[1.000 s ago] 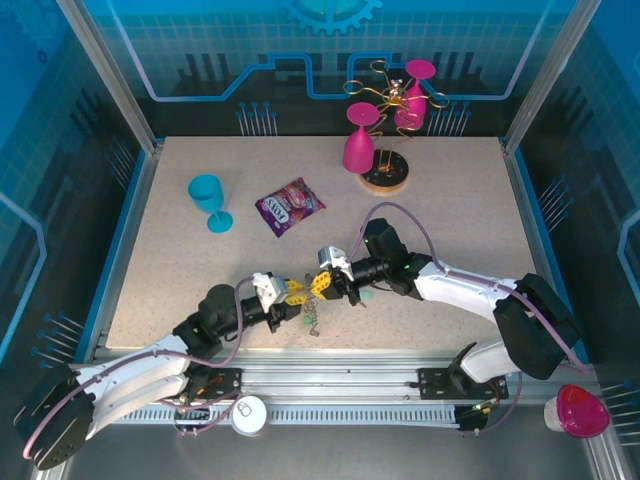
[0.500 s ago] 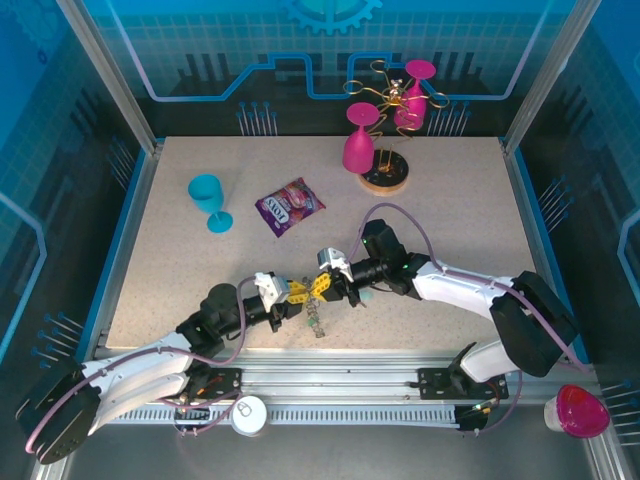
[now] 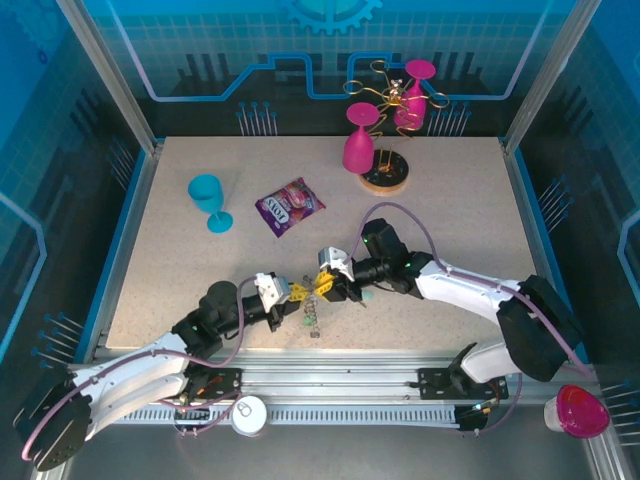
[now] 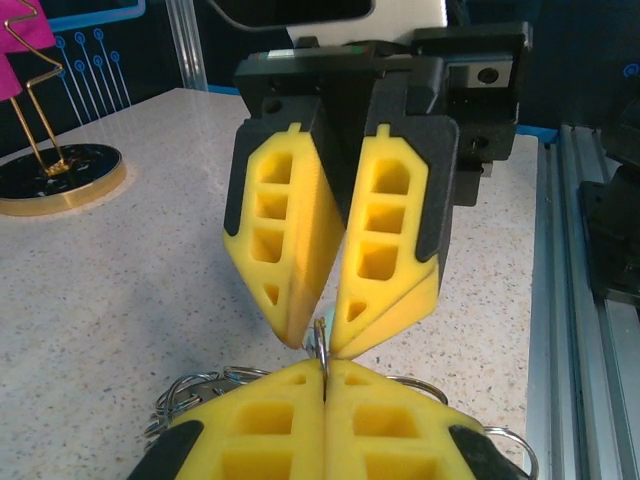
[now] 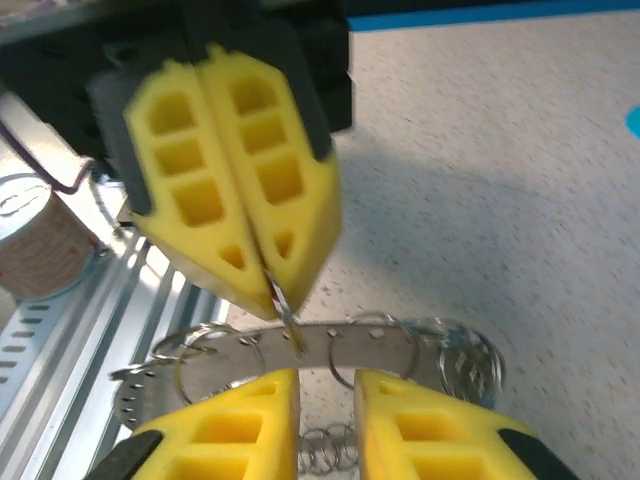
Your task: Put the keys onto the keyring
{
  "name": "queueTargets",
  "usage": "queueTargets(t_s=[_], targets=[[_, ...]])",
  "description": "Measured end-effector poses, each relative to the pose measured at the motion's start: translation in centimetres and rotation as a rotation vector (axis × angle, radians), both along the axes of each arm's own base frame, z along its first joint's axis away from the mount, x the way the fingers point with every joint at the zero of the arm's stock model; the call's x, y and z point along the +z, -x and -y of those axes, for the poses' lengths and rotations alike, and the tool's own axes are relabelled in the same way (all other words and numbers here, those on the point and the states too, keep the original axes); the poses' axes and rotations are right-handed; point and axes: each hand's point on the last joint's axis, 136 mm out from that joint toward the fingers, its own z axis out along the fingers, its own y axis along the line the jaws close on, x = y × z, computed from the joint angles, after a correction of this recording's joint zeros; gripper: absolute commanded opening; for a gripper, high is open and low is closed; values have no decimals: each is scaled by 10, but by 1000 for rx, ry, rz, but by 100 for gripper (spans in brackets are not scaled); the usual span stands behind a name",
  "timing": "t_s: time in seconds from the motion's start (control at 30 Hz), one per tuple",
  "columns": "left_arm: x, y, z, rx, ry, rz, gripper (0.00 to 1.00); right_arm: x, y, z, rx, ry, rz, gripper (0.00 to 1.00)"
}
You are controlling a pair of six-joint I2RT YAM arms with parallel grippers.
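Left wrist: left tool (image 4: 324, 378) clamps keyring (image 4: 320, 340), right tool (image 5: 326, 385) slightly parted

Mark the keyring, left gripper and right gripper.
keyring (image 5: 390, 350): right wrist view, on the ring's flat metal band.
left gripper (image 4: 325, 378): left wrist view, on the seam between its shut fingertips.
right gripper (image 5: 327, 388): right wrist view, in the gap between its parted fingertips.

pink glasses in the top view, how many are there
2 pink glasses: one and another hang upside down on the gold rack at the back. None seems hidden.
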Motion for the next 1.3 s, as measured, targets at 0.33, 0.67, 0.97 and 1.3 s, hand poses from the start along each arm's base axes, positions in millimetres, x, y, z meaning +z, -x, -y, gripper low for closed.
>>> queueTargets(t_s=[0.33, 0.67, 0.97, 1.3], targets=[[6, -8, 6, -25, -165, 4, 0, 11, -7, 6, -24, 135, 140, 27], [-5, -7, 7, -51, -235, -14, 0, 12, 1, 2, 22, 146, 166, 24], [-5, -5, 8, -66, -233, -19, 0, 6, 3, 0, 40, 156, 165, 18], [-4, -4, 7, -65, -228, -20, 12, 6, 5, -2, 56, 153, 166, 0]])
